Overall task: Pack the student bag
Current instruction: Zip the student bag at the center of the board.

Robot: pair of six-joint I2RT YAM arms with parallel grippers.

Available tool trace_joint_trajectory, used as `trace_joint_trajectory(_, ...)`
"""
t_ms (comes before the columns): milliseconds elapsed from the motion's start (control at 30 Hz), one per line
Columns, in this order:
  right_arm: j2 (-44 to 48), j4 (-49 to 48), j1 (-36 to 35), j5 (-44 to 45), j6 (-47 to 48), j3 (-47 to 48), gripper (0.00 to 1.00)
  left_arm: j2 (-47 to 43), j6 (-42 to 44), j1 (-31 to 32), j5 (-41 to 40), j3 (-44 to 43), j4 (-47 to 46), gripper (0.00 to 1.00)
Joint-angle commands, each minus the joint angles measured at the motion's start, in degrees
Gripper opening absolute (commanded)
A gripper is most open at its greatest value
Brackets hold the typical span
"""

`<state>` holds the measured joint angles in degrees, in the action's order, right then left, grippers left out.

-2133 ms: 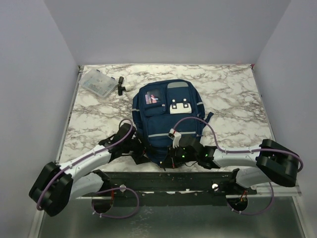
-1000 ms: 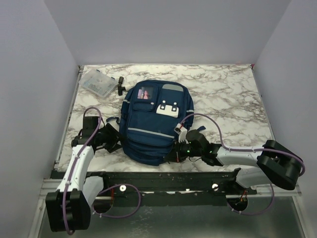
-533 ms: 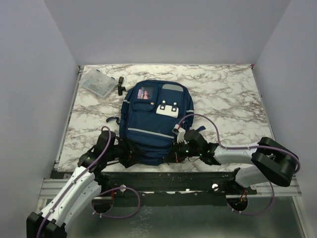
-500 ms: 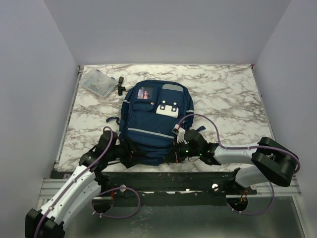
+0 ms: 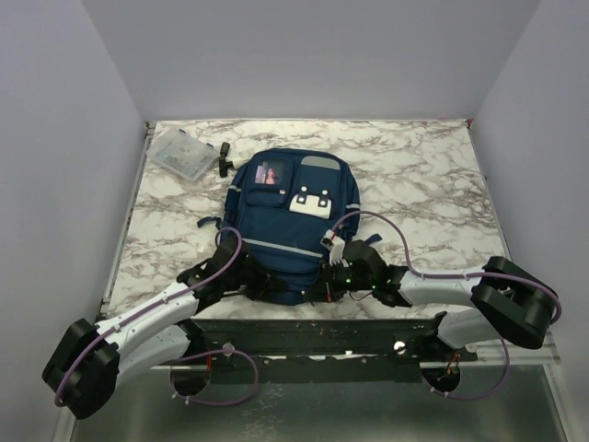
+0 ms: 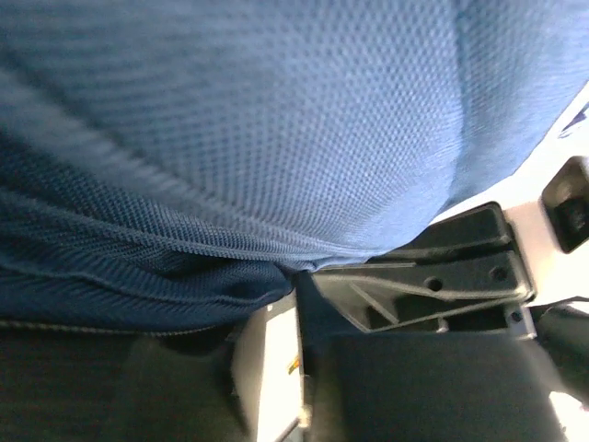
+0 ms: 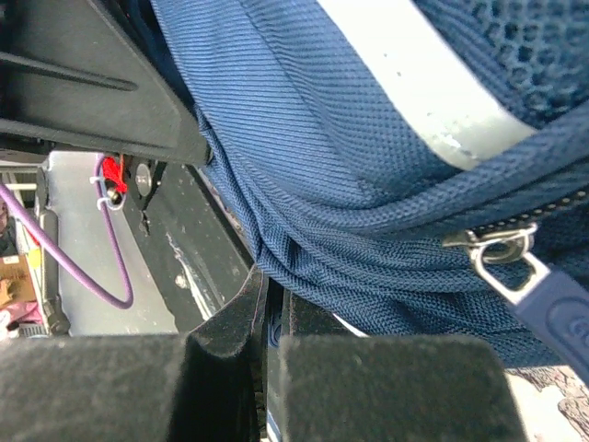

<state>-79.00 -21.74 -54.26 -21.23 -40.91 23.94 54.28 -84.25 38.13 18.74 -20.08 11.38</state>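
L arm has swung in from the left side of the tabletop (image 5: 433, 184) over the last sec. The left gripper (image 5: 241, 282) now sits tucked against the near-left bottom edge of the student bag (image 5: 285, 226), which hasn't shifted in that time. Left wrist cam is filled w/ blue mesh fabric right against the lens and the jaws are mostly hidden, so can't tell if it's clamped on fabric or just pressed up to it. The right gripper (image 7: 269, 350) is clenched, jaws nearly touching, w/ a fold of the bag's bottom fabric running down into the slit between them. It reads as a pinch on the bag near its near-right corner, prob. to anchor or lift that edge while L arm gets its own hold. A zipper pull (image 7: 502, 258) hangs just beside that pinch, and a grey stripe (image 7: 405, 83) runs above it. Outward: the bag lies flat, front pockets up, mid-tabletop w/ its bottom toward the arm bases, and both grippers are at its near edge. A clear plastic box (image 5: 182, 155) and a small black item (image 5: 224, 158) sit at the far-left corner, well apart from the grippers and not packed yet. Judgement: early stage, still positioning or opening the bag.
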Motion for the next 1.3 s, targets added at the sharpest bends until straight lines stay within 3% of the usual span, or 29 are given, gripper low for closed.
trace_joint_trajectory(0,2.19,3.75,0.0,0.32,0.48,-1.22,0.0,-5.17,1.33,-1.21,-14.88,-0.08,3.32,0.03)
trace_joint_trajectory(133,2.81,4.36,0.12,2.17,0.77,-2.69,0.0,-12.73,8.29,-5.69,-20.49,-2.54,15.72,0.0)
trace_joint_trajectory(267,2.06,3.86,0.23,2.42,1.08,-2.94,0.0,-19.79,18.51,-15.76,-22.9,-5.82,28.53,0.0)
trace_joint_trajectory(400,1.76,4.65,2.95,3.81,2.14,-2.83,0.0,-24.99,23.33,-20.94,-26.0,-7.84,35.77,0.0)
trace_joint_trajectory(567,-1.64,3.82,9.81,4.01,1.84,-1.03,0.0,-27.55,23.63,-22.82,-25.77,-8.3,37.68,0.0)
trace_joint_trajectory(767,-6.38,1.24,13.9,15.26,0.02,0.77,0.0,-27.0,23.25,-23.93,-27.38,-9.61,39.51,0.0)
trace_joint_trajectory(867,-5.72,-1.27,13.95,14.21,1.79,1.46,0.0,-26.97,23.22,-24.11,-26.83,-9.92,39.36,0.0)
trace_joint_trajectory(1000,-1.82,5.24,13.93,18.22,4.43,2.29,0.11,-28.19,23.93,-24.26,-26.75,-11.35,40.02,0.0)
trace_joint_trajectory(1033,-0.57,7.61,13.92,19.29,5.27,2.77,0.19,-28.55,23.68,-24.41,-26.62,-11.99,40.51,0.04)
trace_joint_trajectory(1067,1.13,10.69,13.92,20.32,5.79,3.28,0.3,-29.07,23.22,-24.59,-26.32,-12.81,41.26,0.23)
trace_joint_trajectory(1167,8.42,17.98,13.92,20.67,8.08,4.57,0.47,-29.57,23.18,-24.81,-23.88,-15.63,42.45,0.69)
trace_joint_trajectory(1200,10.95,20.84,13.92,20.85,8.52,4.98,0.53,-29.39,23.63,-24.85,-22.97,-16.94,42.68,0.77)
trace_joint_trajectory(1267,16.54,27.54,13.95,23.14,9.67,6.65,0.63,-29.14,25.69,-24.9,-21.16,-19.79,42.83,0.82)
